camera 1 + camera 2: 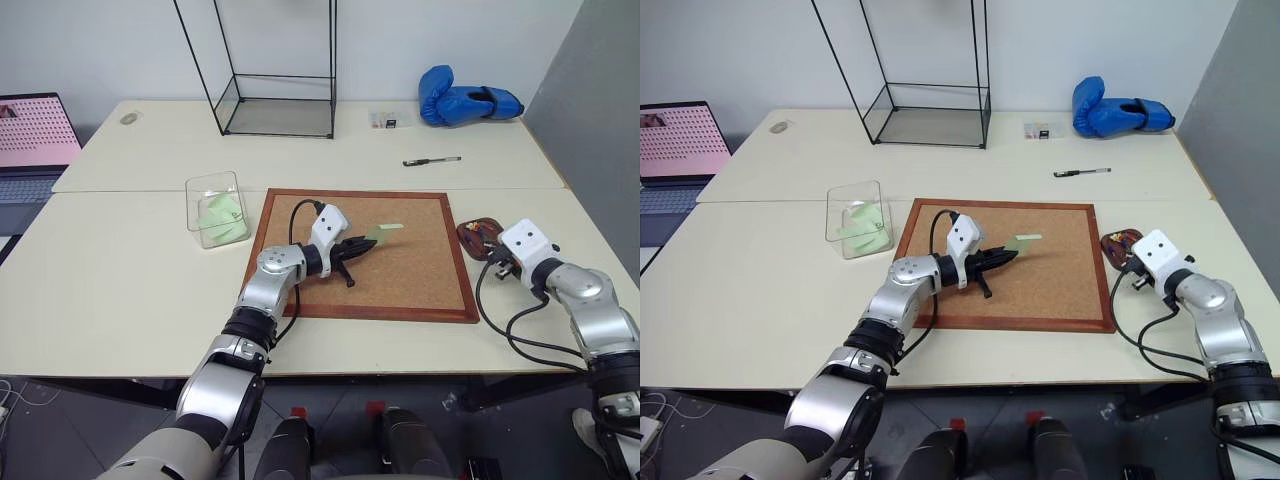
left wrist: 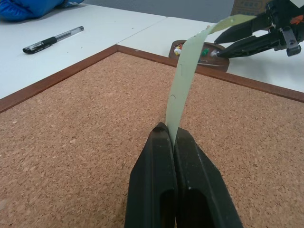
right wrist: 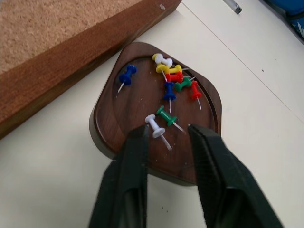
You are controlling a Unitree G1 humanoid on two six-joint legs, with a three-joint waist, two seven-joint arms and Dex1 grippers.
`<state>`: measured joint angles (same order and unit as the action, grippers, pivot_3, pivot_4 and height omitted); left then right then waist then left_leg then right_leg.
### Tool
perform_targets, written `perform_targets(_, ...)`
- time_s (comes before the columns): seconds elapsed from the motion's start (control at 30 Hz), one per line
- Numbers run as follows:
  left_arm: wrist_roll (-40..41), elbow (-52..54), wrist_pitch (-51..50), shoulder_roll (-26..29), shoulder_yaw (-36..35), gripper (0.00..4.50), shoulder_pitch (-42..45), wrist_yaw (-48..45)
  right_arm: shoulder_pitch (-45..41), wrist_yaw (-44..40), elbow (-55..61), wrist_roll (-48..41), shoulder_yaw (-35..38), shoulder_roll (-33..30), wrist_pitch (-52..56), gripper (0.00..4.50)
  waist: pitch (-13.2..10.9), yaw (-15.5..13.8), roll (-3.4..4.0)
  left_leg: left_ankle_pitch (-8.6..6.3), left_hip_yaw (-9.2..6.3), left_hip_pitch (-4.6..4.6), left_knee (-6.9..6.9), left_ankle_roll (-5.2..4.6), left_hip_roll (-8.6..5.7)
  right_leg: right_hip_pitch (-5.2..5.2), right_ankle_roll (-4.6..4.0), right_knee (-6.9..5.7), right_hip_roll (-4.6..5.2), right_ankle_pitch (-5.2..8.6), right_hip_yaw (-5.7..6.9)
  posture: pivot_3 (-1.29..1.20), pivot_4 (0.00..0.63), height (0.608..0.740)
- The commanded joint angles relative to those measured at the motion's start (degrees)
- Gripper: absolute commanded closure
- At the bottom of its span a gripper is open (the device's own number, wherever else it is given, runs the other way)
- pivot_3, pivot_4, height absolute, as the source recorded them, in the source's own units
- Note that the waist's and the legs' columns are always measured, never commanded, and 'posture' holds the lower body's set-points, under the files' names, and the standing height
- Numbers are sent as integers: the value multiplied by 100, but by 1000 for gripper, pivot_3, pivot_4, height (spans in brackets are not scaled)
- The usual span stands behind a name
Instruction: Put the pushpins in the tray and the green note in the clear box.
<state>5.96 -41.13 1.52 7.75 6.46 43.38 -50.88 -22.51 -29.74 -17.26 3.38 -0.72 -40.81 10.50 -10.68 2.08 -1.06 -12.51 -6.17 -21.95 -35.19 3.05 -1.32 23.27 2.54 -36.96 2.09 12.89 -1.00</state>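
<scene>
Left gripper [image 2: 173,137]: fingers pressed together, clamped on one edge of the green note [image 2: 183,90], held above the middle of the cork board [image 1: 420,270]. Note: one slip, standing up out of the fingertips, free end bent over toward 3 o'clock, off the cork.

Right gripper [image 3: 166,135]: fingers apart, nothing between them, poised just over the near rim of the tray [image 3: 107,118]. Tray: one, dark brown, rounded corners, on bare table just beside the board's 3 o'clock frame edge, not touching it.

Pushpins [image 3: 168,90] in tray, counted in the right wrist view: ten. Two blue, two green, two red, two yellow, two white (one on top of a yellow one at the far rim, count less sure). One blue lying apart toward the board side; one white and one green nearest the fingertips; the rest clustered at the far side. All inside the rim.

Clear box [image 1: 217,208]: one, at 9 o'clock of the board, near its far corner, upright, open top, green slips inside. Open table between box and board.

Beyond the board at 12 o'clock: one wire-framed glass case [image 1: 280,100]. At 1 o'clock: one pen [image 1: 431,160], one blue boxing glove [image 1: 465,102]. Table's far left edge: one laptop [image 1: 35,140]. Wide bare table at 9 and 7 o'clock.
</scene>
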Motion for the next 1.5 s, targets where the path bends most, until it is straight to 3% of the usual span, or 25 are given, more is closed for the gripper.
perform_targets(0.03, 13, 214, 33, 25, -1, 4500, 35, 0, -64, -34, 188, -77, 159, 20, 35, 2300, 0, -1, 0, 0, -1, 0, 0, 0, 0, 0, 0, 0, 0, 0, 1, 0, 150, 740)
perform_targets(0.3, 73, 599, -127, 175, -167, 4500, 137, 235, -33, -468, 1104, -668, 523, -34, 520, 681, 0, -4, 0, 0, -1, -2, 0, 0, 0, 1, 0, 0, 0, 0, 1, 0, 150, 740)
perform_targets(0.47, 41, 1492, -809, 738, -354, 4500, 99, 561, -10, -1078, 1955, -1165, 429, 24, 790, 681, -1, 9, -1, 0, -4, -2, 1, 0, 3, 2, 0, 0, -2, 0, 2, 0, 150, 740)
perform_targets(0.63, -135, 2336, -1616, 1677, -705, 4500, -206, 1004, -352, -1593, 2958, -2024, 118, 455, 1426, 681, -4, 98, 0, 0, -6, 0, 1, 0, 9, 2, 0, -2, -5, 0, 3, 0, 150, 740)
perform_targets(0.9, -394, 2499, -2193, 2681, -1284, 4500, -392, 1885, -1106, -1859, 3153, -2334, -545, 1053, 1806, 681, -5, 52, -1, 0, -16, -1, 1, 0, 7, 2, -1, -2, -3, 0, 9, 0, 150, 740)
perform_targets(1.1, -622, 1744, -2053, 2962, -1404, 4500, -180, 2495, -1399, -1879, 2966, -2226, -899, 1403, 1731, 681, -6, -22, -4, 0, -17, -9, 1, 1, 3, 9, -1, 0, 1, 0, 11, 0, 150, 740)
perform_targets(1.4, -700, 941, -1818, 2791, -1292, 4500, 77, 2835, -1438, -1873, 2991, -2069, -1079, 1472, 1756, 681, -6, -33, -4, 0, -16, -15, 2, 2, 3, 18, -2, -2, 2, 0, 13, 0, 150, 740)
perform_targets(1.5, -614, 878, -1844, 2707, -1340, 3976, 122, 2854, -1436, -1867, 3027, -2067, -1078, 1471, 1786, 590, -6, -27, -5, 0, -15, -15, 2, 2, 4, 18, -2, -3, 2, 0, 12, 0, 150, 740)
